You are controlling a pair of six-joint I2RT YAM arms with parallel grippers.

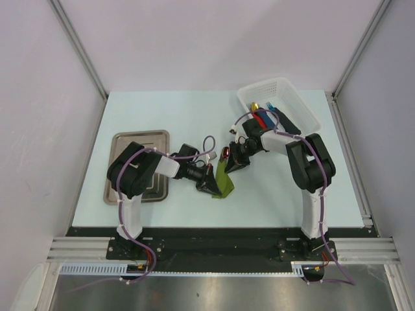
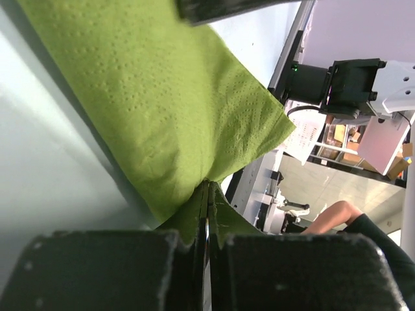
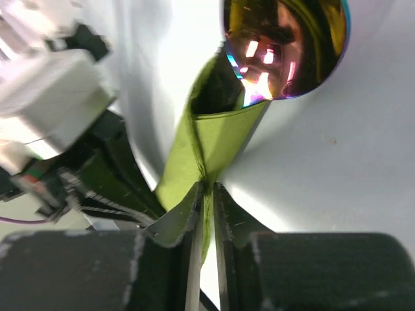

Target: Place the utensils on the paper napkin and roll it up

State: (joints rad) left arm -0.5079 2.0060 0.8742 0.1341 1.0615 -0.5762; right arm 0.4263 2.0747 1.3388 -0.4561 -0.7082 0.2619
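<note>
The olive-green paper napkin (image 1: 224,182) is folded over at the table's middle, pinched between both grippers. My left gripper (image 1: 209,183) is shut on its edge, fingertips (image 2: 196,214) closed on green paper (image 2: 162,110). My right gripper (image 1: 233,164) is shut on the other end (image 3: 206,189), where the napkin (image 3: 207,146) forms a narrow tube. A shiny iridescent spoon bowl (image 3: 283,45) pokes out of that tube, and it also shows in the top view (image 1: 225,154). The rest of the utensils is hidden inside the fold.
A silver metal tray (image 1: 154,138) lies at the left, partly under my left arm. A white mesh basket (image 1: 301,107) at the back right holds red, blue and gold-tipped pieces (image 1: 262,115). The two arms nearly meet over the napkin.
</note>
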